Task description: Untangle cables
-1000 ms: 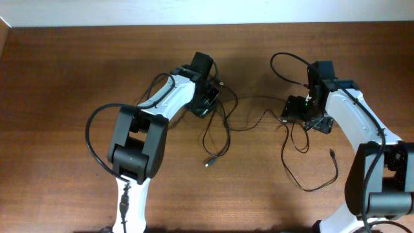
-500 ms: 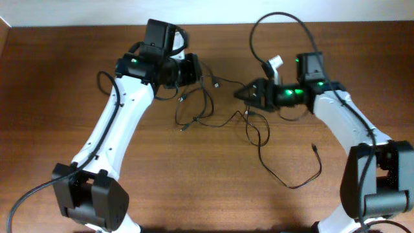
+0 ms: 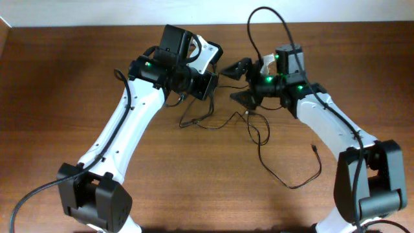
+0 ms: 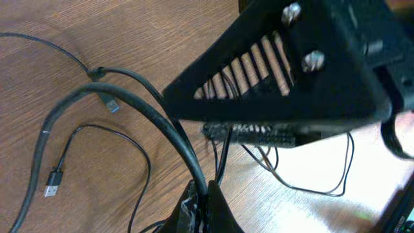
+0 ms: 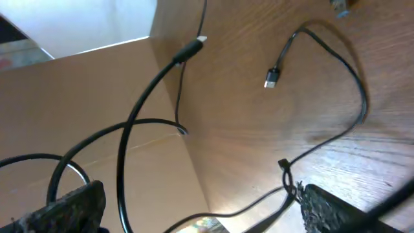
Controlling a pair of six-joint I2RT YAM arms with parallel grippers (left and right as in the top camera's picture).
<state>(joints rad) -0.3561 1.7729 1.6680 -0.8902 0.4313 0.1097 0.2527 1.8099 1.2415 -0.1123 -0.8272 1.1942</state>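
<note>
Resting surface: brown wood-grain table, with both white arms stretched to its far middle.
Thin black flexible cables: a loose tangle on the middle of the table, just nearer than the two grippers. Strands rise from it toward both tools. One long strand sweeps in a wide curve toward the table's near right and ends in a free plug.
Black two-finger left gripper: above the table's far middle, pointing right, its tip close to the other tool.
Left gripper state: in the wrist view the two fingers show at the bottom edge, closed together. A black cord runs down to the fingers and disappears there. I cannot tell whether it is pinched or only passing through.
Black two-finger right gripper: above the table's far middle, pointing left.
Right gripper state: spread wide. Its wrist view shows one finger at the left edge and the other far across the frame, with nothing clamped. A cord with a small knot passes just beside the right-hand finger.
Small silver-tipped USB plug: lying free on the table, on a cord that loops back toward the knot.
</note>
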